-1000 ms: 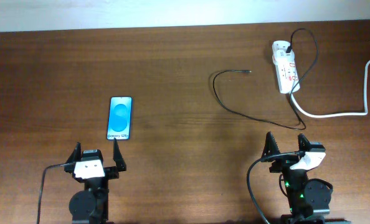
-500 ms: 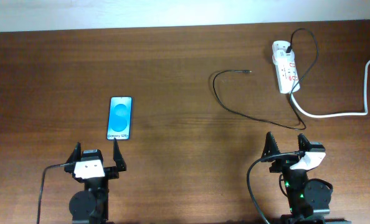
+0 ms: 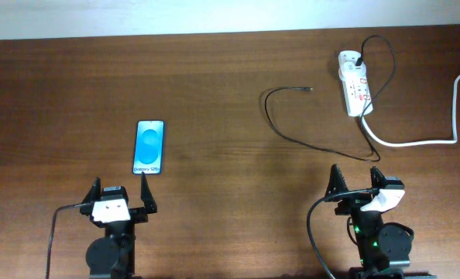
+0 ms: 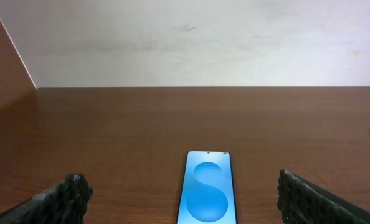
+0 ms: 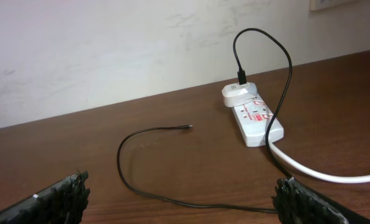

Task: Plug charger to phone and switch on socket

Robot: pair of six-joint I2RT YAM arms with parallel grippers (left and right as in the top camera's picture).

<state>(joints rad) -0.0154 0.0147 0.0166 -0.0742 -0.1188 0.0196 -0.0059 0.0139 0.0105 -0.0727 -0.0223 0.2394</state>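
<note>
Brown wooden table (image 3: 214, 77) carried everything; left gripper (image 3: 121, 184) and right gripper (image 3: 355, 174) both sat at the near edge, jaws spread wide, holding nothing. White elongated power strip (image 3: 354, 91) with a thick white cord lay far right, and the slim blue-screened phone (image 3: 149, 146) lay flat just ahead of the left gripper. Thin black charger cable (image 5: 118, 160) was plugged in at the strip's far end, its connector tip loose mid-table, well apart from the phone.

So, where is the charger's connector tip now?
In the overhead view, the connector tip lies on the right half of the table, left of the socket, far from the phone.
</note>
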